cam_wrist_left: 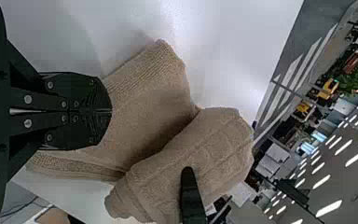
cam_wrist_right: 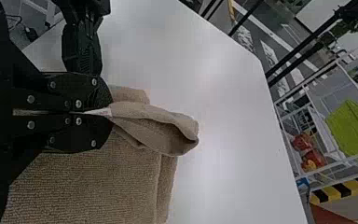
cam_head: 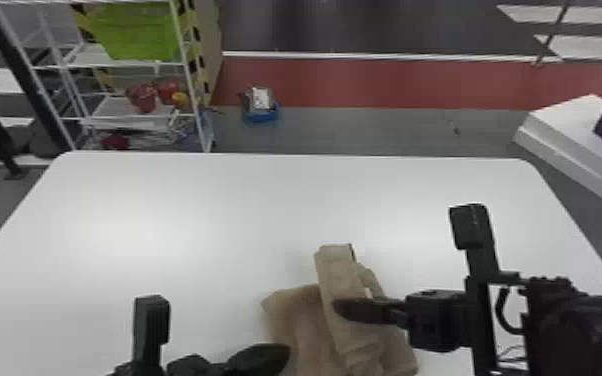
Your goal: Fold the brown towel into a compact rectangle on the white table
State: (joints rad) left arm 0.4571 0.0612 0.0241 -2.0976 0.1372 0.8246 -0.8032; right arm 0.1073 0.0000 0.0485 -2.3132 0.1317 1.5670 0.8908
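the step in hand looks like turning the right part of the brown towel (cam_head: 295,320) over onto the rest. the right gripper (cam_head: 340,309) is closed on a pinch of it, so a low, slow carry to the left should suit, laying the cloth down flat before letting go. the left gripper (cam_head: 284,352) has its fingers together over the towel's left part, with no cloth seen between them; a light press there could keep the lower layer from sliding. too high a lift might drag the whole bundle or twist the loose loop at the pinch.

the towel lies on the near part of the table (cam_head: 165,225), right of centre, its borders uneven and its layers not lined up. open white surface stretches to the left and far side, leaving room to swing the fold; the grippers are near each other, so their paths should stay apart.
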